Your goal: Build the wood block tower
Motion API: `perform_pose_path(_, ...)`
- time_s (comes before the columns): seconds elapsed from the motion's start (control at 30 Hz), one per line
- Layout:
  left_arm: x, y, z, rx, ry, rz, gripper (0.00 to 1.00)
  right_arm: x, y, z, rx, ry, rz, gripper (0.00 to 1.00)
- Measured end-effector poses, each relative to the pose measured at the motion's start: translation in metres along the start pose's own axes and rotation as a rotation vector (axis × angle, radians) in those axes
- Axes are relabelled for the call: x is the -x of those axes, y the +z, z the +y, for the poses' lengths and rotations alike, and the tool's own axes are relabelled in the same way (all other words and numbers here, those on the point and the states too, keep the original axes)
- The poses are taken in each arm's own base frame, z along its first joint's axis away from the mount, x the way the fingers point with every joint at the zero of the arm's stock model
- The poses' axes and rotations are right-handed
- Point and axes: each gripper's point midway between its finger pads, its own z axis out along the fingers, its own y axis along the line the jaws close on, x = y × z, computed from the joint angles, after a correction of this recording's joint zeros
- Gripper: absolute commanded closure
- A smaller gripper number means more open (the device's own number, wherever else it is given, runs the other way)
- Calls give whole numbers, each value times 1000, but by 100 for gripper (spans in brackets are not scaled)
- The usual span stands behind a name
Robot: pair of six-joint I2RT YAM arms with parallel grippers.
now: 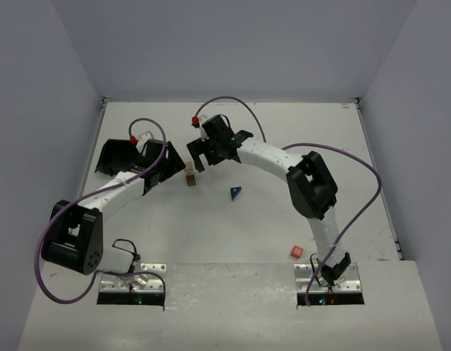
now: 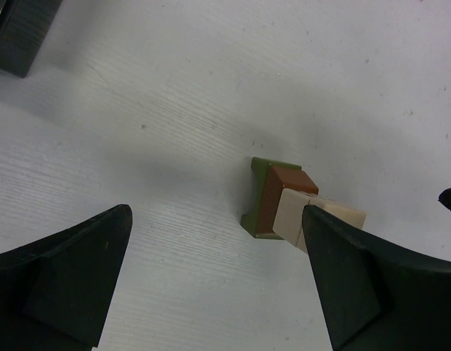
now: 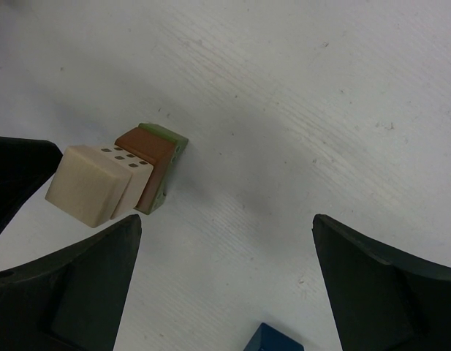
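A stack [image 1: 190, 175] stands mid-table: an olive-green block [image 2: 259, 191] at the bottom, a reddish-brown cube [image 2: 283, 191] on it, and two tan cubes [image 3: 90, 183] on top. It also shows in the right wrist view [image 3: 148, 164]. The blue wedge [image 1: 235, 192] lies alone to the stack's right, and its corner shows in the right wrist view [image 3: 273, 340]. A small red block [image 1: 296, 251] lies near the right arm's base. My left gripper [image 1: 174, 168] [image 2: 218, 281] is open and empty just left of the stack. My right gripper [image 1: 198, 155] [image 3: 225, 285] is open and empty just right of the stack.
A black square tray [image 1: 114, 156] sits at the left, partly under the left arm, and its corner shows in the left wrist view [image 2: 20, 33]. White walls close in the table on three sides. Purple cables loop over both arms.
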Motion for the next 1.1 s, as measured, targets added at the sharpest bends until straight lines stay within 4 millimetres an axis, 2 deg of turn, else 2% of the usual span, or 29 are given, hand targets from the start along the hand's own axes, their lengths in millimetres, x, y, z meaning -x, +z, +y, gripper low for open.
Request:
perform_pose_path(0.23,2,-1,5,25,-2,-10,0,2,0,-2,-12,0,-5,1)
perform_pose_path(0.37,13,-15,14,59,-30,-64,0,0,-5,-7,-41,0,-10,1)
perform_pose_path(0.47,33,-39,18,61,-74,-146,0,-7,-23,-13,-69,1,-19,1)
perform_pose_path(0.6,59,-72,23,48,-129,-258,0,-16,-60,-23,-110,13,-89,1)
perform_pose_path(0.67,66,-82,31,70,-147,-300,0,-38,-91,-32,-152,32,-93,1)
perform_pose_path(0.77,71,-91,39,104,-149,-321,0,-53,-126,-45,-206,87,-161,1)
perform_pose_path(0.87,66,-91,35,81,-113,-290,0,-90,-158,-59,-254,159,-191,1)
perform_pose_path(0.93,63,-91,27,40,-90,-264,0,-115,-169,-67,-283,202,-186,1)
perform_pose_path(1.1,65,-102,3,-114,-71,-265,0,-175,-182,-74,-331,314,-111,1)
